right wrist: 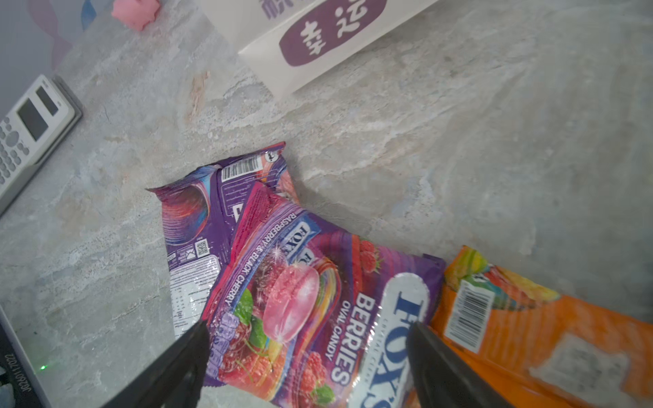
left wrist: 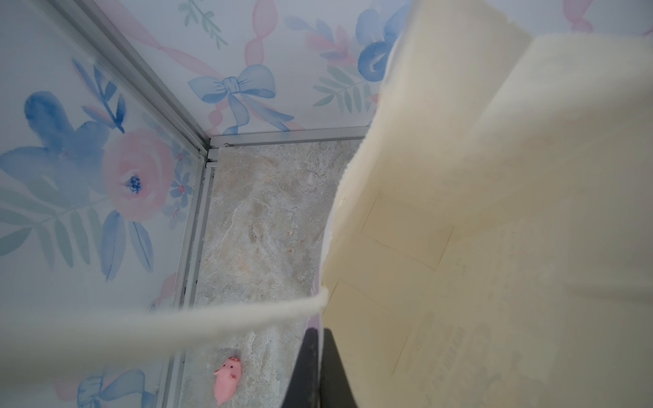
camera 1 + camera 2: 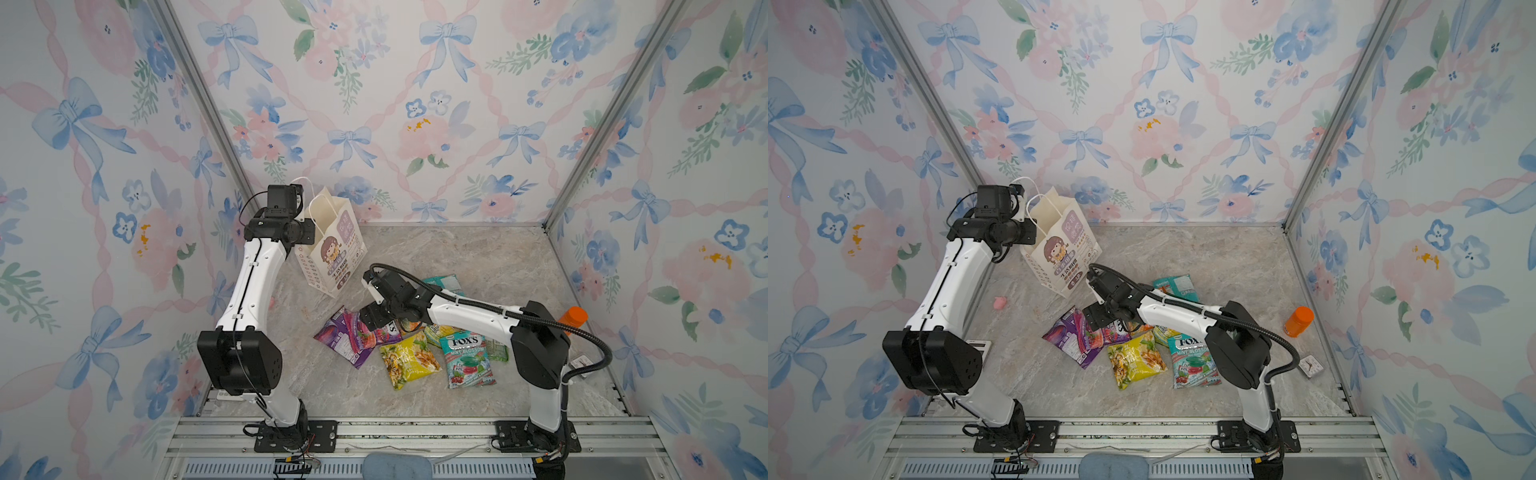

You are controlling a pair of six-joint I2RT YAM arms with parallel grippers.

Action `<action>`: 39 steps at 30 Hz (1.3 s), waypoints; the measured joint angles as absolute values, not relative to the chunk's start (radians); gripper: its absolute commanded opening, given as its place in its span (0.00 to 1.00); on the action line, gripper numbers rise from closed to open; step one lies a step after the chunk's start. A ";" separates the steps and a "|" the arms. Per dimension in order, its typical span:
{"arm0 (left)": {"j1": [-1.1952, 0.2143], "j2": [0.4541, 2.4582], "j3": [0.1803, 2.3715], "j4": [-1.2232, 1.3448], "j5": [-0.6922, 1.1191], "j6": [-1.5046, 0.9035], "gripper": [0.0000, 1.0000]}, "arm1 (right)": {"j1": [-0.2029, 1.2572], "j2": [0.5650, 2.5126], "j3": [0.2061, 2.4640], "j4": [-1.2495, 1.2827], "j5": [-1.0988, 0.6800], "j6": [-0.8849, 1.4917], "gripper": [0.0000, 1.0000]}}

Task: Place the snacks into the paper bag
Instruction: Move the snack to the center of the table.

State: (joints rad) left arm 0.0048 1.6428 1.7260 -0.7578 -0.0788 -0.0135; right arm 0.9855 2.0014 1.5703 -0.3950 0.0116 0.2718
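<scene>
Pinched tight, my left gripper (image 2: 319, 335) holds the top edge of the paper bag (image 3: 332, 249). The bag stands at the back left of the table (image 3: 478, 257), near the wall corner. My right gripper (image 1: 307, 326) has its jaws spread wide, one on each side of the berries pouch (image 1: 318, 300). I can read "FOX'S", "BERRIES OVAL CANDY" and "RASPBERRY & BLACK CHERRY" on it.

It lies partly on a purple pouch (image 1: 190, 226), with an orange pouch (image 1: 547, 335) just beside it. In both top views I see a yellow pouch (image 3: 409, 359), a "FOX'S MINT BLOSSOM" pouch (image 3: 465, 357) and a teal pouch (image 3: 446, 282).

Bare table lies between the bag and the pile. The bag has purple Chinese writing.

The left wrist view and both top views show the bag's cream inside. The right wrist view shows a calculator (image 1: 28, 130). A pink toy (image 3: 1000, 303) shows in a top view.
</scene>
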 measured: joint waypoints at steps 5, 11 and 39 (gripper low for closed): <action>0.044 1.631 1.692 -0.758 -0.081 -0.039 0.00 | 1.040 2.121 1.734 -0.476 0.042 0.205 0.94; 0.075 1.625 1.675 -0.758 -0.081 -0.058 0.00 | 1.092 2.232 1.904 -0.558 0.096 0.119 0.95; 0.095 1.597 1.632 -0.759 0.047 -0.118 0.00 | 0.927 2.071 1.522 -0.569 0.195 0.120 0.90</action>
State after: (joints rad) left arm 0.0952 1.5970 1.6318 -0.7586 0.0475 -0.1181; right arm 0.9272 2.0712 1.5219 -0.5690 0.1947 0.1200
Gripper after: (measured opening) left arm 0.047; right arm 0.901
